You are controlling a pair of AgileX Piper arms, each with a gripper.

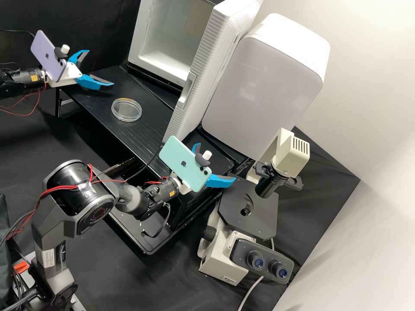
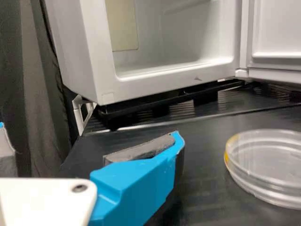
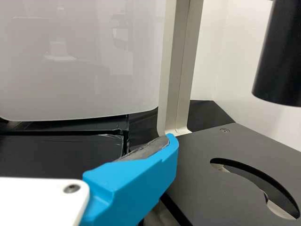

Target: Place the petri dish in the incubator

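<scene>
High view: the petri dish (image 1: pixel 126 109) lies on the black shelf (image 1: pixel 147 134) before the open incubator (image 1: pixel 149 56). The left gripper (image 1: pixel 100 68) hangs spread and empty at its ten o'clock. The right gripper (image 1: pixel 215 163), at four o'clock beside the microscope (image 1: pixel 242 255), seems parted too and holds nothing.

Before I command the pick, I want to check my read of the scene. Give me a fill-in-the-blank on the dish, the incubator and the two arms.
1. The petri dish lies on the black bench, ____ the incubator, not inside it.
2. The incubator door stands ____.
3. The gripper nearer the dish is the ____ one.
4. The right gripper hangs at the black stage of the ____.

Missing words: outside; open; left; microscope.
</scene>
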